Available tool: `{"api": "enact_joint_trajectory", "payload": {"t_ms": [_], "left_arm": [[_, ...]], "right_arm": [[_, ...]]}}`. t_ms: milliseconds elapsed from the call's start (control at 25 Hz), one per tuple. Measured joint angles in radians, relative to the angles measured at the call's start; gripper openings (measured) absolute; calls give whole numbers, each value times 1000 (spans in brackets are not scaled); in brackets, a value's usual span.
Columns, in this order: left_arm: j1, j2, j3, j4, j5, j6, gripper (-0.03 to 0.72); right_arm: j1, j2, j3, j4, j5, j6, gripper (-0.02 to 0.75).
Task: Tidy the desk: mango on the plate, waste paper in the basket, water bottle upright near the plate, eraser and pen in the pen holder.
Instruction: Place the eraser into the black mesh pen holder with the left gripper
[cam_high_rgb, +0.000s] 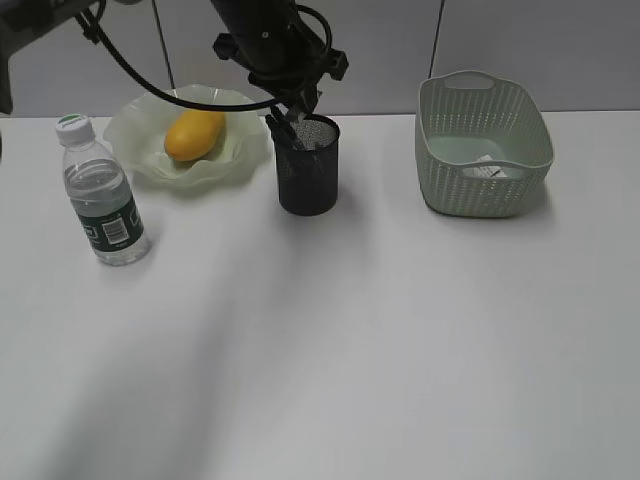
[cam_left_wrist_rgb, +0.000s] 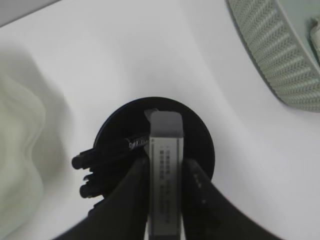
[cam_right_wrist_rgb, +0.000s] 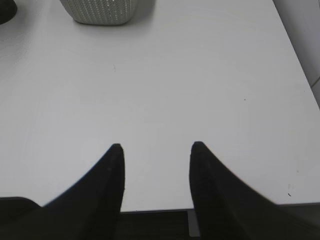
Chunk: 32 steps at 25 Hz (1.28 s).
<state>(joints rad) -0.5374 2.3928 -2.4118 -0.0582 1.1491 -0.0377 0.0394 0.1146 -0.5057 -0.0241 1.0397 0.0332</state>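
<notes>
While the left gripper (cam_left_wrist_rgb: 165, 175) hangs directly over the black wire-mesh pen holder (cam_high_rgb: 308, 166), its jaws are clamped on a grey-white eraser (cam_left_wrist_rgb: 165, 175) with small printed lines on its wrapper, the free end of the eraser pointing down into the cup's mouth. Dark pens (cam_left_wrist_rgb: 102, 156) already lean inside the pen holder, their ends sticking out past its left rim in the left wrist view. On the white worktop (cam_high_rgb: 330, 350) the pen holder stands toward the far edge, near the middle. Just left of it sits the pale-green wavy-rimmed plate (cam_high_rgb: 235, 160), with the yellow-orange mango (cam_high_rgb: 194, 134) lying in it. Nearer and further left, the water bottle (cam_high_rgb: 101, 192) stands upright, white cap on top and dark green label around its lower half, close to the plate's near-left rim but apart from it. Well to the right stands the pale-green woven-pattern basket (cam_high_rgb: 482, 145), and a scrap of white waste paper (cam_high_rgb: 487, 171) shows through its perforated near wall, lying on the bottom. In the right wrist view the right gripper (cam_right_wrist_rgb: 156, 165) hovers over bare worktop near the right edge, its jaws apart and holding nothing, with the foot of the basket at the far left of that view.
</notes>
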Motion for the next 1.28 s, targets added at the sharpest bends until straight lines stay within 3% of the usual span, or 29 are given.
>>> {"api": "enact_joint_trajectory", "payload": {"t_ms": [400,1280], "left_arm": [[-1,5,51,-1,-114,0,149],[-1,78,53,-8,-70,0,172]], "right_arm": [[0,0,0,0,0,0,351],[0,0,0,0,0,0,351]]}}
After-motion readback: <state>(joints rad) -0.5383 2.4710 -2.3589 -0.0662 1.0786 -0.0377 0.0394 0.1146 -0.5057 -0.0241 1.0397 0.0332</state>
